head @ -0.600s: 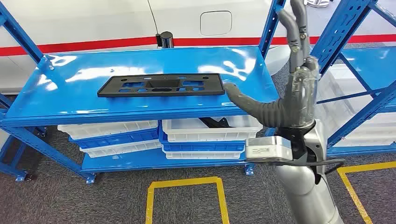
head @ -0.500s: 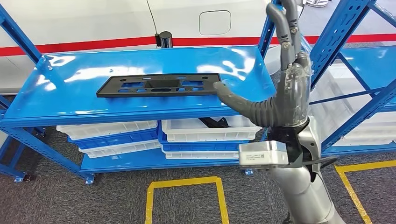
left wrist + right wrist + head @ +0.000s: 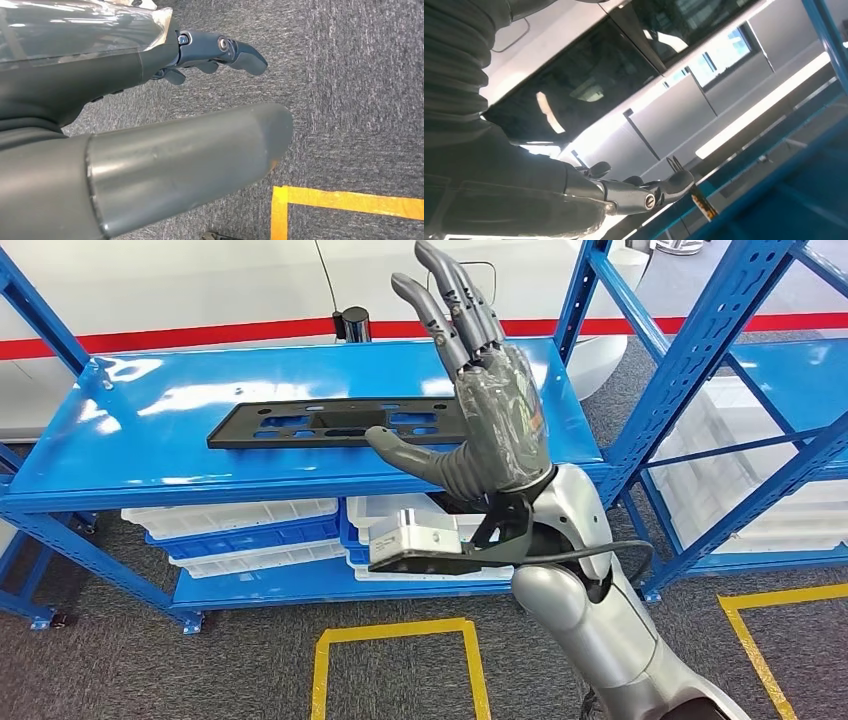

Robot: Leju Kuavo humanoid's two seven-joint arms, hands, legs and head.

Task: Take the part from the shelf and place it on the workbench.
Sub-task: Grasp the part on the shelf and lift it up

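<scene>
Head view: the right hand [image 3: 490, 410] is raised in front of the shelf [image 3: 120, 455], fingers spread, holding nothing, hiding the right end of the black part [image 3: 320, 424] lying flat on top. White bins [image 3: 235, 515] sit below.

Left wrist view: the left hand [image 3: 150, 110] hangs empty over grey carpet [image 3: 350, 75] and a yellow line [image 3: 350, 200], fingers apart.

Right wrist view: the hand's fingers [image 3: 644, 192] extend near a blue rail [image 3: 774, 150].
</scene>
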